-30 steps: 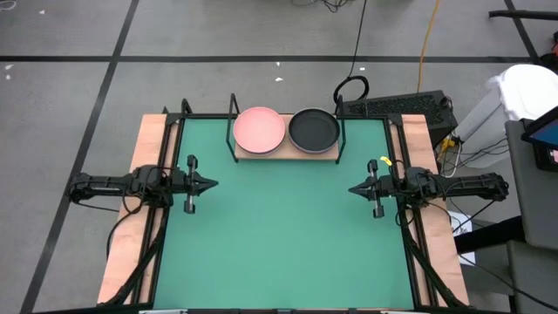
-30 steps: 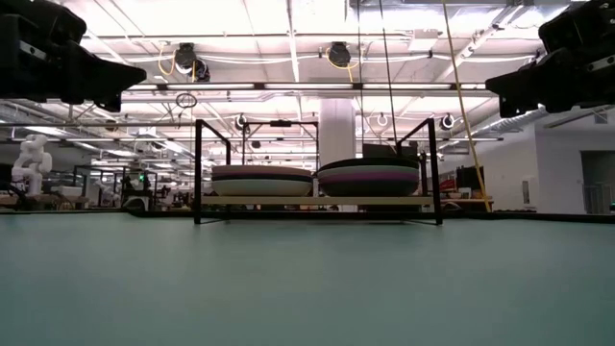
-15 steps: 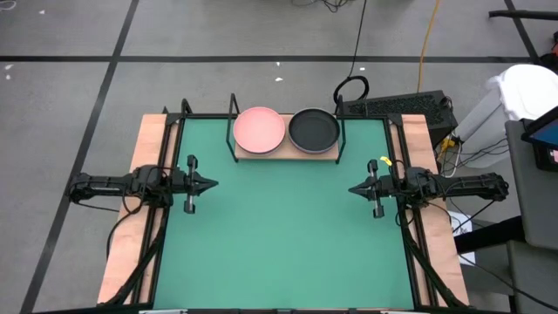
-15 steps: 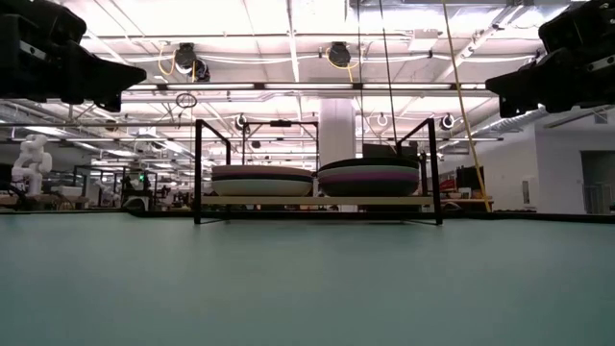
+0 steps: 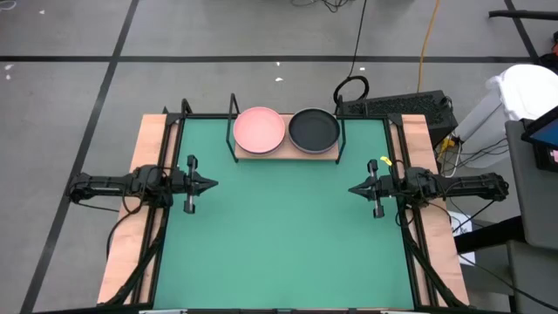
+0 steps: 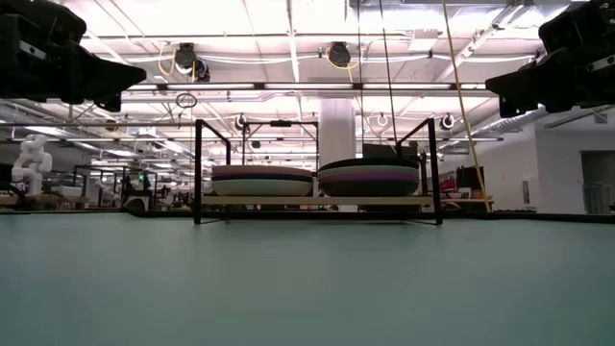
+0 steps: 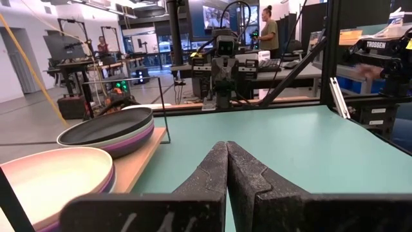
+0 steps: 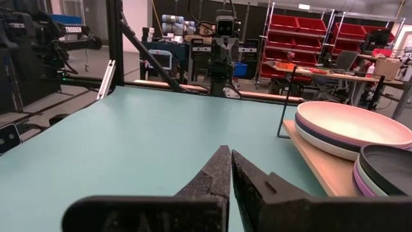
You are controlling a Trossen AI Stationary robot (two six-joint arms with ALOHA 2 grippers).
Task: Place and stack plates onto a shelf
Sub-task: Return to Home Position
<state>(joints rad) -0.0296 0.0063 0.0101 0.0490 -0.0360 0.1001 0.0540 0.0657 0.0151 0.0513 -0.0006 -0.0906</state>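
Table point(image 5: 279, 249), shelf point(image 5: 287, 153) bearing pink plate point(image 5: 260, 129), black plate point(image 5: 313, 130), left gripper point(image 5: 212, 184) closed, right gripper point(image 5: 352, 189) closed

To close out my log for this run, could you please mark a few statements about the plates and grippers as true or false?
1. The salmon pink plate tops one stack on the shelf. True.
2. One plate lies off the shelf. False: every plate in view sits on the shelf.
3. The left gripper and right gripper are both shut and empty. True.
4. The right gripper holds the black plate. False: the black plate tops the other stack on the shelf.
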